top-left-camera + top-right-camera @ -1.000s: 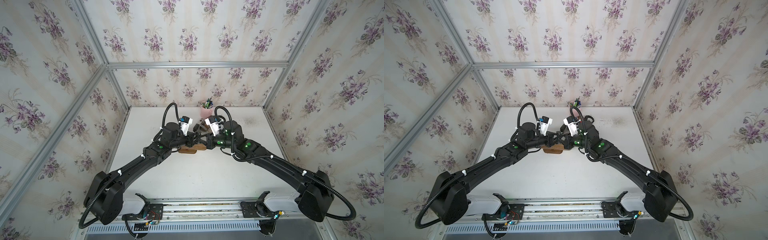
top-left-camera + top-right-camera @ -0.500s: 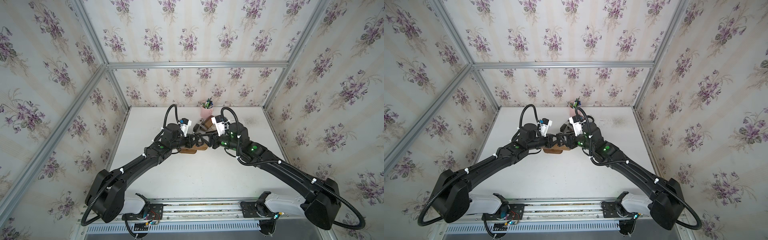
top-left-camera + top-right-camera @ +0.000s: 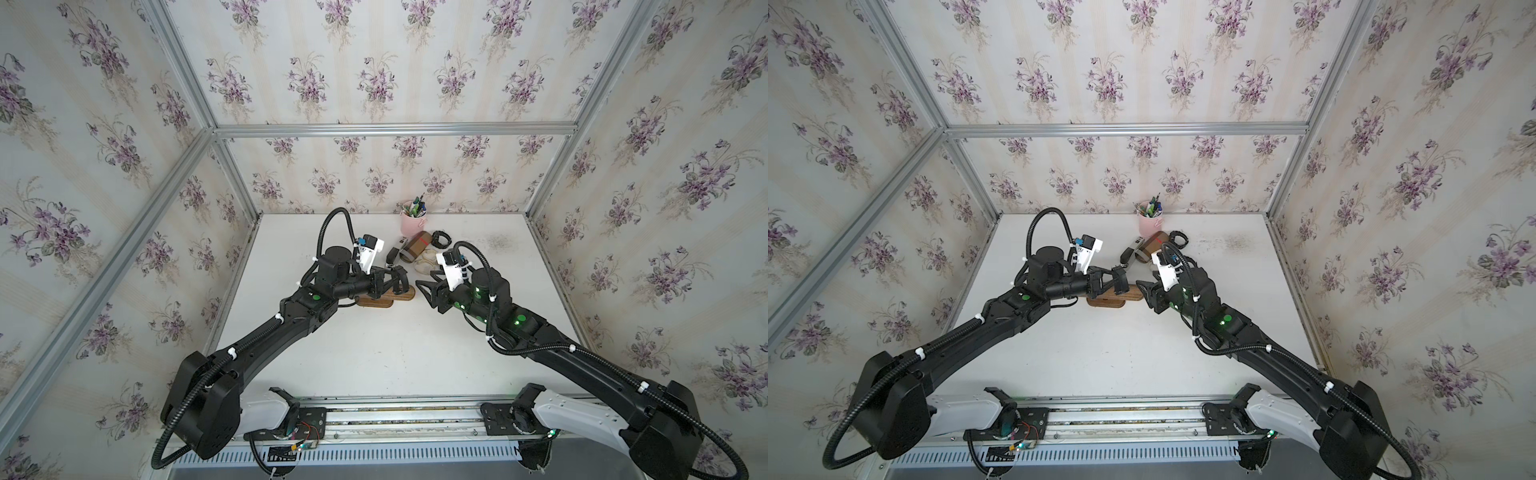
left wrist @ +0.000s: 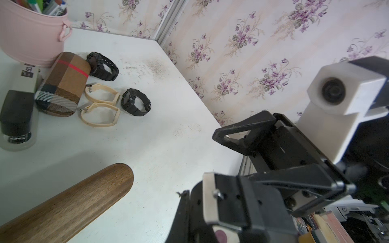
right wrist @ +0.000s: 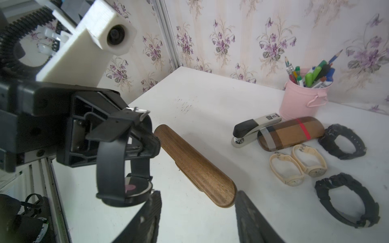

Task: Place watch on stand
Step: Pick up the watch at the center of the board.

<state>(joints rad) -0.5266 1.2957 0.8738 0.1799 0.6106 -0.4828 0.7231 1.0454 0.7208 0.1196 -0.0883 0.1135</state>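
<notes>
The watch (image 5: pixel 111 164) is pinched by the closed left gripper (image 5: pixel 147 132); the right gripper (image 3: pixel 428 286) is open, empty. The stand (image 5: pixel 195 166) just beside could be snagged and tipped by a misaligned strap.

Three black watches (image 5: pixel 109 164) (image 5: pixel 328 136) (image 5: pixel 328 183), two cream watches (image 5: pixel 292 181) (image 5: pixel 315 171), one stand (image 5: pixel 195 166), one plaid case (image 5: pixel 288 133), one stapler (image 5: pixel 254 125) and one pink pen cup (image 5: pixel 299 101) are showing

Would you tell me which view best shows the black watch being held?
The right wrist view: the black watch hangs whole from the left pincer, strap loop and case visible. The left wrist view catches only part of it; both top views show a small dark shape.
</notes>
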